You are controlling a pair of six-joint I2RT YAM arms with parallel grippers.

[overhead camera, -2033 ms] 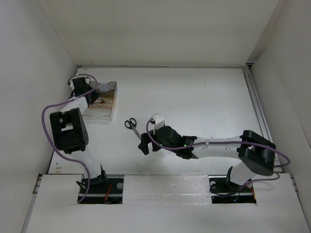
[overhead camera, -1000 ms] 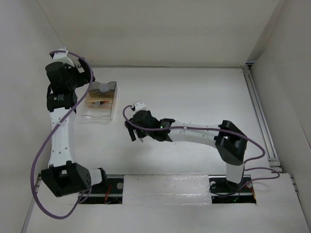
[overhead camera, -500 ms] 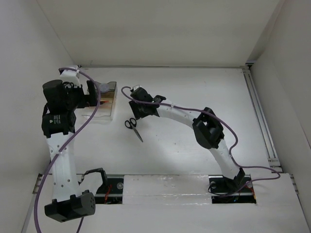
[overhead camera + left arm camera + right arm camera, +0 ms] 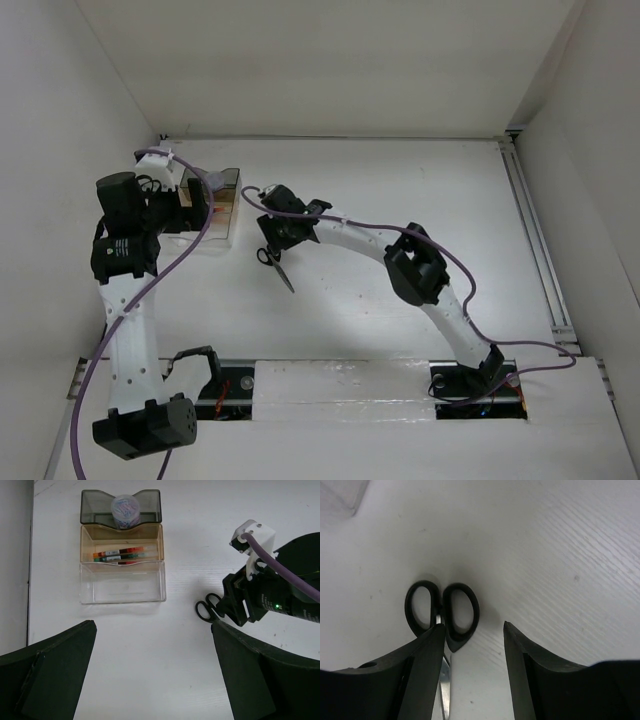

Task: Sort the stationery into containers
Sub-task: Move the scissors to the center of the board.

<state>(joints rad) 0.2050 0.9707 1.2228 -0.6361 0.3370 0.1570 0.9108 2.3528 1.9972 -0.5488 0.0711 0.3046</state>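
Observation:
Small black-handled scissors (image 4: 272,260) lie flat on the white table, blades pointing toward the near edge. My right gripper (image 4: 272,243) hovers over their handles (image 4: 442,610). It is open, and its left finger (image 4: 422,670) covers part of the blade; nothing is gripped. The clear container (image 4: 122,582) stands at the far left. Its brownish middle part holds a red pen (image 4: 122,551) and a dark pen (image 4: 119,557). The greyish-lilac cylinder (image 4: 124,510) sits in its far, dark part. My left gripper (image 4: 153,624) hangs wide open high above the table, on the near side of the box.
White walls close in the table on the left, back and right. A metal rail (image 4: 530,230) runs along the right side. The right arm's wrist (image 4: 280,595) and its purple cable (image 4: 360,228) stretch across the middle toward the scissors.
My right gripper has swung from the scissors' near side to over their handles, dropped closer, and its jaws have narrowed. The left arm has lifted away from the box.

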